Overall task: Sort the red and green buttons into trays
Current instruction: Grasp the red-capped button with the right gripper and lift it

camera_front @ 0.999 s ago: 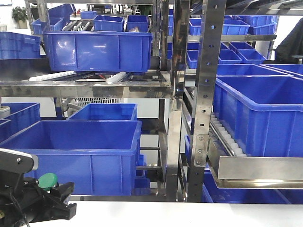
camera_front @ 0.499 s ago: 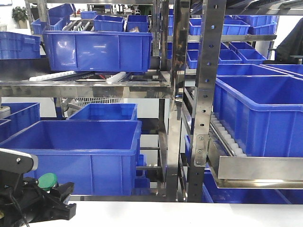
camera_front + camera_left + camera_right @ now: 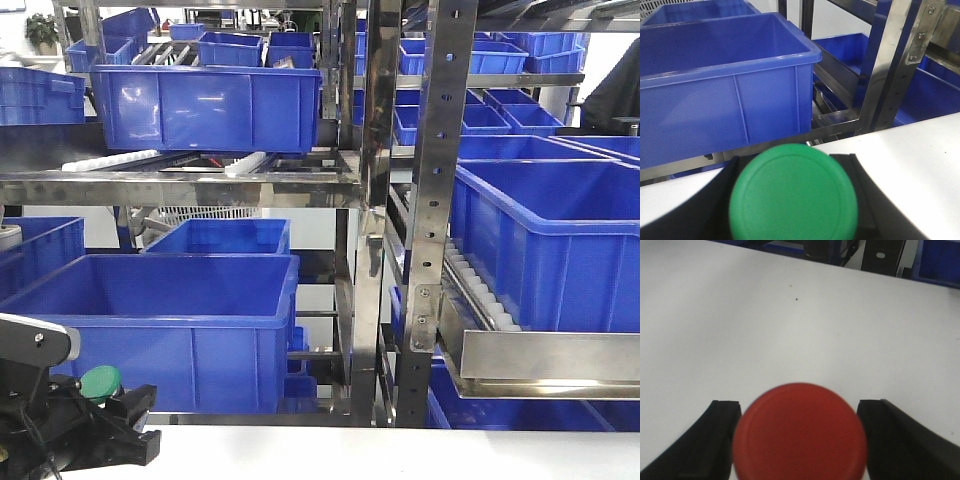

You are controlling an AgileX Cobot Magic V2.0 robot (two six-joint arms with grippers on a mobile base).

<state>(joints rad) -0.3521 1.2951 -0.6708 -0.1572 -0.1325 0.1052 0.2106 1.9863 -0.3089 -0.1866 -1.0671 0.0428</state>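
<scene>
The green button (image 3: 794, 196) fills the lower part of the left wrist view, its round cap facing the camera. My left gripper (image 3: 792, 161) is shut on it, a black finger (image 3: 715, 205) on each side. In the front view the same green button (image 3: 100, 382) sits in the left gripper (image 3: 125, 418) at the bottom left, above the white table (image 3: 400, 455). The red button (image 3: 800, 432) is held over the white table (image 3: 790, 315) by my right gripper (image 3: 799, 404), which is shut on it. No trays are in view on the table.
A steel rack (image 3: 425, 200) with several blue crates (image 3: 160, 320) stands right behind the table's far edge. One big blue crate (image 3: 715, 80) is close in front of the left gripper. The rack's steel posts (image 3: 890, 60) rise to its right.
</scene>
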